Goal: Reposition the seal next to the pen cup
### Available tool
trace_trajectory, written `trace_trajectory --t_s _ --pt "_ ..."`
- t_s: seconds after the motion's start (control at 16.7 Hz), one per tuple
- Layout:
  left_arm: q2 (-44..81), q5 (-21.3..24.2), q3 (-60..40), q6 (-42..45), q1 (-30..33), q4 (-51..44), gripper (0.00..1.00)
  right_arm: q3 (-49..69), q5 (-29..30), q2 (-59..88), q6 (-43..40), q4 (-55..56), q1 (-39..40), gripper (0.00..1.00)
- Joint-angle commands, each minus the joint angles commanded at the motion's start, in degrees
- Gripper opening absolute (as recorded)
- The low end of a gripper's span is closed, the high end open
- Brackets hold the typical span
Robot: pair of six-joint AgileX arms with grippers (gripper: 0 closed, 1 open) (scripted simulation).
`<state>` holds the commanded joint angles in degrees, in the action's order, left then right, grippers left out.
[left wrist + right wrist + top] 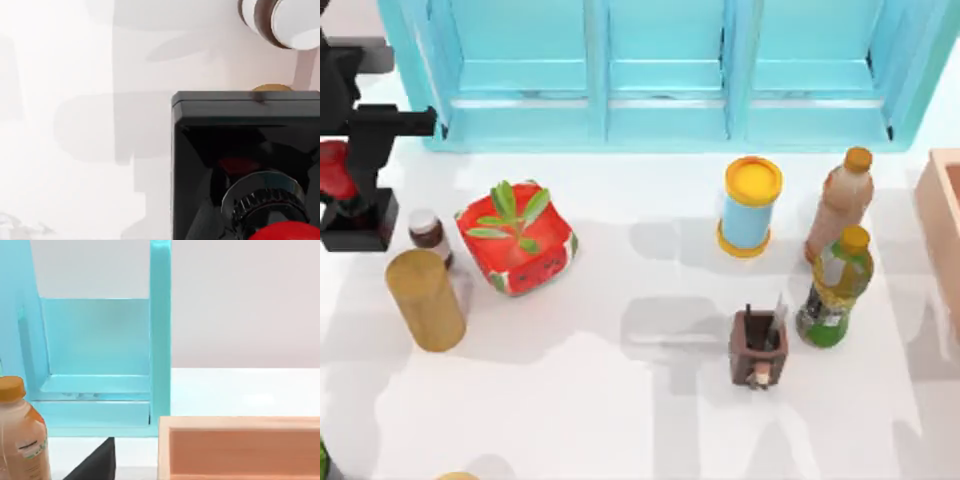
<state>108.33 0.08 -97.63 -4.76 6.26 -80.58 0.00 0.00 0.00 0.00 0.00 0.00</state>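
Observation:
The seal (332, 172), a glossy red knob on a black square base, is at the table's far left edge, right under my left arm. My left gripper (345, 185) is at the seal. The left wrist view looks closely down on the seal (240, 125), its red knob nearest the camera. The pen cup (758, 348), a dark-brown square holder with pens sticking out, stands right of centre near the front, far from the seal.
Near the seal stand a white-capped brown bottle (426, 232), a tan wooden cylinder (425, 298) and a red planter (517, 240). A blue cylinder (750, 205), a brown bottle (840, 205) and a green bottle (837, 285) ring the pen cup. A wooden box (942, 220) lines the right edge.

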Motion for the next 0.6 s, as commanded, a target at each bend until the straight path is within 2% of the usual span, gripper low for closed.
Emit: trace_trajectory --t_s 0.18,0.48,0.6 --pt "-1.42 -0.04 -3.51 -3.45 3.55 -3.67 0.0 0.0 0.0 0.0 0.0 0.0 0.0 1.0" --pt "-1.35 0.14 -3.38 -3.52 3.53 -3.52 0.0 0.0 0.0 0.0 0.0 0.0 0.0 1.0" --pt "-2.42 1.71 -2.6 -5.51 5.52 -2.41 0.0 0.0 0.0 0.0 0.0 0.0 0.0 1.0"
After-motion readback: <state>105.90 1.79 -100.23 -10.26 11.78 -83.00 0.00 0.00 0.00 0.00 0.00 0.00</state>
